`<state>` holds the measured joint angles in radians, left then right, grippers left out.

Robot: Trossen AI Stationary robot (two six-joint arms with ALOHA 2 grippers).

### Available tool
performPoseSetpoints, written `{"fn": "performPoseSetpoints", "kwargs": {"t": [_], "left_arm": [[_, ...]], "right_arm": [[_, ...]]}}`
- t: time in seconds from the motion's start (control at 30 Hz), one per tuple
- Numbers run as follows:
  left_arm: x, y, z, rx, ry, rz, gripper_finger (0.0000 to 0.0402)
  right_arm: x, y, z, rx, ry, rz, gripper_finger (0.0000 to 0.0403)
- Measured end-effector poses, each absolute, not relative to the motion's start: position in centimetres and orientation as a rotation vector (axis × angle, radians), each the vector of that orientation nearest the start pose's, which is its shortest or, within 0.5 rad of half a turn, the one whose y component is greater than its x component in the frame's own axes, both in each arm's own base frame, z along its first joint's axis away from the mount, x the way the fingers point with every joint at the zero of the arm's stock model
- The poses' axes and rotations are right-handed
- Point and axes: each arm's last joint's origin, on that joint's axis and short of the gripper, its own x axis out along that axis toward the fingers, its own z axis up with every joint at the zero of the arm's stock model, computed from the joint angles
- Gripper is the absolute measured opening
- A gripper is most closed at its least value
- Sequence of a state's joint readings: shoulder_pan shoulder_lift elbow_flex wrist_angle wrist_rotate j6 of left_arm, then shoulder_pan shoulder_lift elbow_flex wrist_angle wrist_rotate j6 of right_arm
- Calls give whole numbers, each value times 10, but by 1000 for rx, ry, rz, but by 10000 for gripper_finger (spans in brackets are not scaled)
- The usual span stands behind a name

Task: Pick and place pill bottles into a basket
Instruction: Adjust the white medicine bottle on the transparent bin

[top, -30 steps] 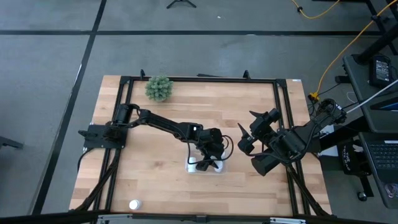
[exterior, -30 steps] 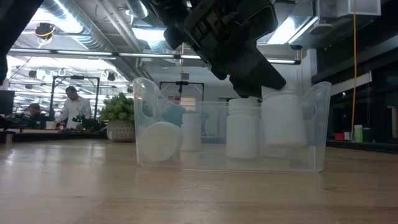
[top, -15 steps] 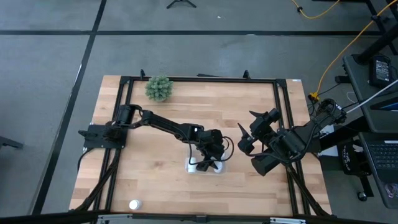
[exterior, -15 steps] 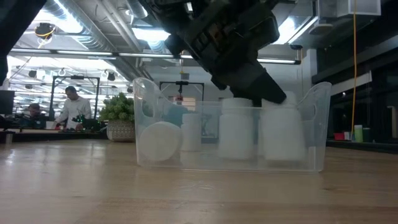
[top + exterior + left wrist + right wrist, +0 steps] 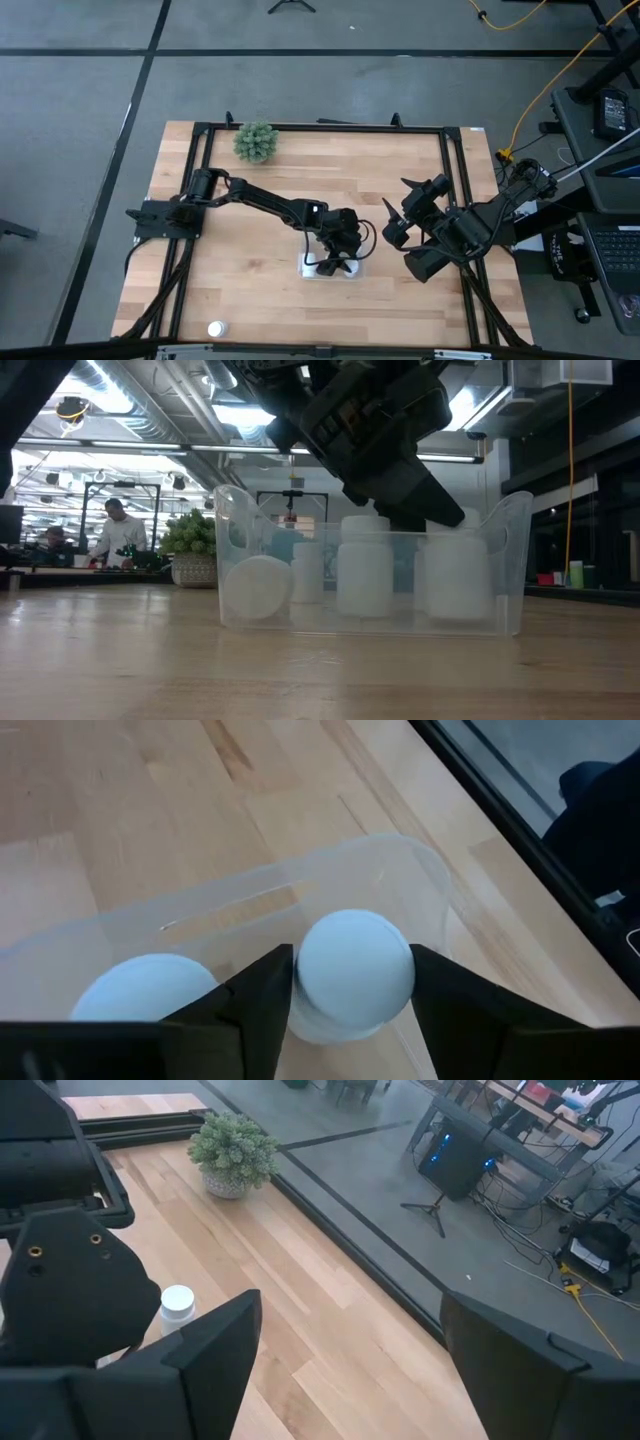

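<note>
Placement is the step in hand, as we read it: our left gripper hangs inside the basket, its fingers closed on either side of a bottle, pads against its cap with no gap showing. In the low view that bottle stands upright directly below the gripper, apparently down on the basket floor or just off it; we cannot tell whether it bears weight yet. Just beside the gripper on one side stands a second bottle, also upright; further along that same side are a third behind and a fourth lying on its side. From above, the gripper covers most of the basket.

Our right gripper waits well apart from the basket, fingers spread wide and empty.

One more bottle stands near the table's front edge, far from either gripper.

Next, we judge, the left fingers need to part enough to free the cap, then the gripper should rise straight up so it clears the neighbouring bottle and the basket wall without tipping anything. After that the stray bottle at the table edge is the likely target.
</note>
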<state>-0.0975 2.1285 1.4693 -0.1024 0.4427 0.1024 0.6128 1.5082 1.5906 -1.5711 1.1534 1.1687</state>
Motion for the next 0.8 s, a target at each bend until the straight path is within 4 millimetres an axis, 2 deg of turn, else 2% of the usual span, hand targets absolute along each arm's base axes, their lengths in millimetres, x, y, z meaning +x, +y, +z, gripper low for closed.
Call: {"fn": "performPoseSetpoints", "kwargs": {"t": [0.3, 0.47, 0.8], "left_arm": [[454, -57, 160, -61, 741, -544, 201], [453, -57, 160, -78, 756, -537, 227], [451, -56, 174, -76, 776, -531, 273]], "right_arm": [[219, 122, 368, -99, 523, -835, 308], [219, 122, 368, -99, 524, -835, 308], [219, 122, 368, -122, 535, -828, 308]]}}
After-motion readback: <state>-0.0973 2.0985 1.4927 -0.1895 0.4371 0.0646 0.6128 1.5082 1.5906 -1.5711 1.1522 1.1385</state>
